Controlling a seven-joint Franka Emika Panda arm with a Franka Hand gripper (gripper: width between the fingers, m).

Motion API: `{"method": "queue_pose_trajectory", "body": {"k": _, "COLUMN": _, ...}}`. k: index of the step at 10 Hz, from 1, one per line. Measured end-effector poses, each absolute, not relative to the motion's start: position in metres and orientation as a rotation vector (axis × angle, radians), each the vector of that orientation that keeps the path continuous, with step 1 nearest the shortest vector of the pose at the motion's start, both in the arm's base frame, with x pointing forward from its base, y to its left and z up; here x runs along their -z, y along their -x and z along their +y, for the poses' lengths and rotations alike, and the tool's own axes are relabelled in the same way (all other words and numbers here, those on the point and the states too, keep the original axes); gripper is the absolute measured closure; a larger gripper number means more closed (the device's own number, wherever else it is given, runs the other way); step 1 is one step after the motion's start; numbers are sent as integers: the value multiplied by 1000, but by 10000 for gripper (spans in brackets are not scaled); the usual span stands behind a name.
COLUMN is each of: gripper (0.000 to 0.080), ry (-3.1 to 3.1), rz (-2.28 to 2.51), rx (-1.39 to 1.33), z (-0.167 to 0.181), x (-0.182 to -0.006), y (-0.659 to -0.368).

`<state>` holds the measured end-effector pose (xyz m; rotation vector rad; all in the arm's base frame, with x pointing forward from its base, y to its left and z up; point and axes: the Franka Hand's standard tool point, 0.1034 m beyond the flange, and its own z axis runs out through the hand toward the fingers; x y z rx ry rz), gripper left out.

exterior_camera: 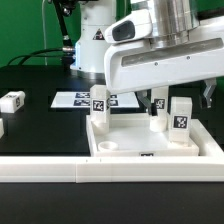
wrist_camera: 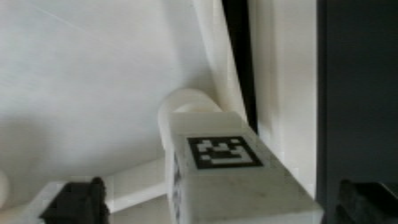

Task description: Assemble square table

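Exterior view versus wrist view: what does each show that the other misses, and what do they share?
Exterior view only: a loose leg on the black table at the exterior view's left, the marker board, the white rail, and two other legs standing on the square table slab. Wrist view only: the clearance between the tagged leg and each fingertip. Both: the open tool straddling that leg on the slab.

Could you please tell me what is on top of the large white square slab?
Three small white tagged block legs stand upright on the white plastic slab: one of them between the open jaws. Whatever lies beneath them is covered.
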<state>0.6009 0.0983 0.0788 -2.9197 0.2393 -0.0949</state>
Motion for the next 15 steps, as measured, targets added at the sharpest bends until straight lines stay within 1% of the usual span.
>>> {"method": "queue_pose_trajectory", "body": {"k": 2, "gripper": 150, "ry": 2920, "rz": 244, "rx": 95, "z": 97, "x": -79, "y": -601}}
{"method": "queue_pose_trajectory", "body": {"k": 3, "gripper": 150, "ry": 2953, "rz": 336, "rx": 53, "z": 99, "x": -78, "y": -598}}
{"method": "queue_pose_trajectory", "body": {"k": 11, "gripper": 150, "ry": 2987, "rz": 292, "rx": 56, "z": 92, "x": -78, "y": -601}}
{"method": "queue_pose_trajectory", "body": {"k": 13, "gripper": 150, "ry": 3023, "rz": 472, "rx": -21, "z": 98, "x": -77, "y": -595}}
{"method": "queue_pose_trajectory", "body": {"k": 15, "gripper": 150, "ry": 3017, "rz": 601, "rx": -51, "z": 107, "x": -74, "y": -595}}
